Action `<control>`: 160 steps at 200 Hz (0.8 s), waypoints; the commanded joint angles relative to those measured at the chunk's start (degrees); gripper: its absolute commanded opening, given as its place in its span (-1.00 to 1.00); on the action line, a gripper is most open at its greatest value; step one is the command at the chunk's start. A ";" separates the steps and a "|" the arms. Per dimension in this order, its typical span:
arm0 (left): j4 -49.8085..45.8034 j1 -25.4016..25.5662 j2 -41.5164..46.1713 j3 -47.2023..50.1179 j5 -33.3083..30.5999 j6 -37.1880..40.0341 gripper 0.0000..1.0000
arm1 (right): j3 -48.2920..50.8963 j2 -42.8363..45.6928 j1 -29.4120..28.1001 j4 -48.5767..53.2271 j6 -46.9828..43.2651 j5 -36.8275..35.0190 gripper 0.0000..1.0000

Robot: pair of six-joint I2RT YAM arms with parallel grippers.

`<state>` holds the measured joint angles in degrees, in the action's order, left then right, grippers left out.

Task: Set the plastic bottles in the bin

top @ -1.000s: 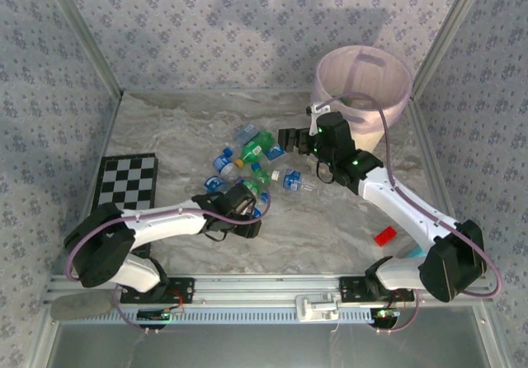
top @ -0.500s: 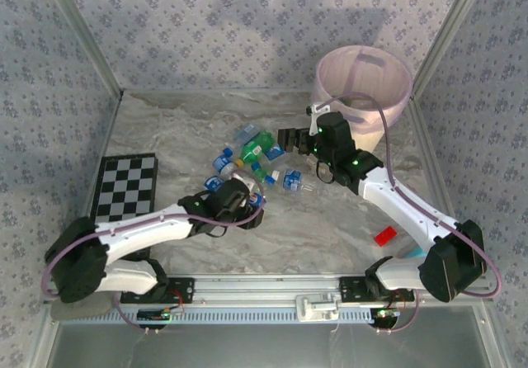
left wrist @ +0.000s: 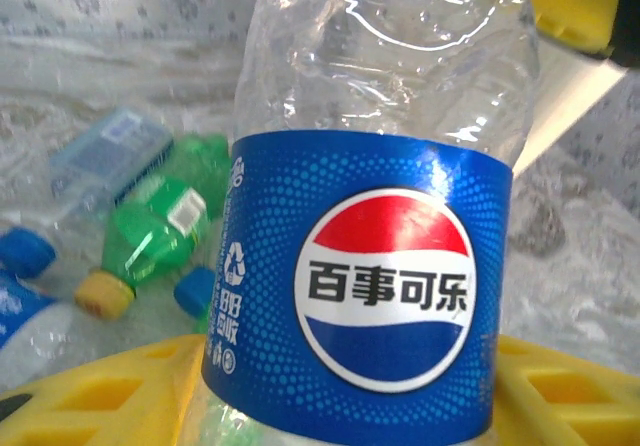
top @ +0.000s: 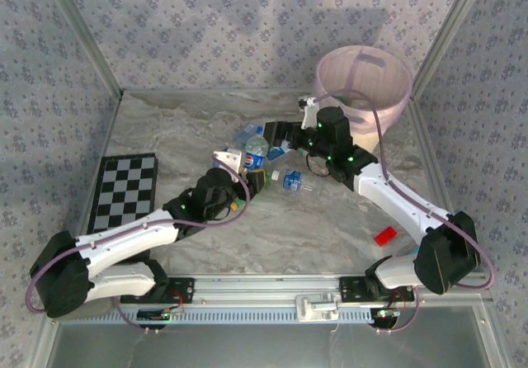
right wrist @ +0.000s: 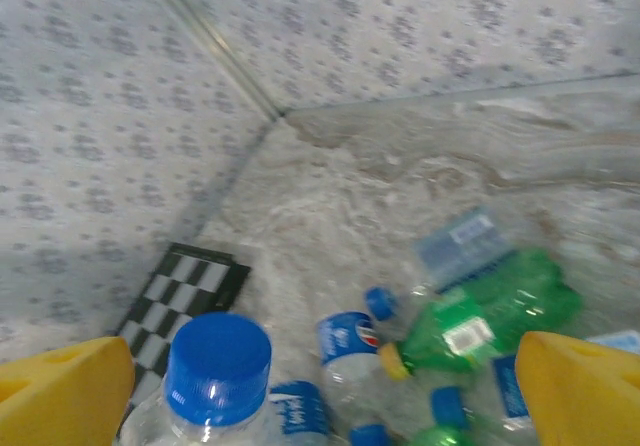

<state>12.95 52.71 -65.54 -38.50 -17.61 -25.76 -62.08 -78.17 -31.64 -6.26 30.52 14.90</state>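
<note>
Floral-papered walls (top: 247,21) enclose the marbled table (top: 330,219). Left gripper (top: 245,172) clamps 1 blue-labelled bottle (top: 256,150); right gripper (top: 276,130) hangs spread wide beside it, near the pink bin (top: 402,96).

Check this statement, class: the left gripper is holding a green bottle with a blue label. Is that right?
Not quite. The bottle in the left gripper is clear, not green. Its label is blue, as stated. The left wrist view shows this. A green bottle lies behind it, not held.
</note>
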 commanded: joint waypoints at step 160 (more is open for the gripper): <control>5.62 -1.38 4.75 0.22 0.15 1.95 0.05 | -1.16 -10.85 -5.65 -14.07 10.54 16.38 0.17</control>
<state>16.32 51.42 -63.11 -38.15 -17.61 -24.45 -62.08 -87.59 -37.06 -20.05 40.66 30.35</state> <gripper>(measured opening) 0.612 0.604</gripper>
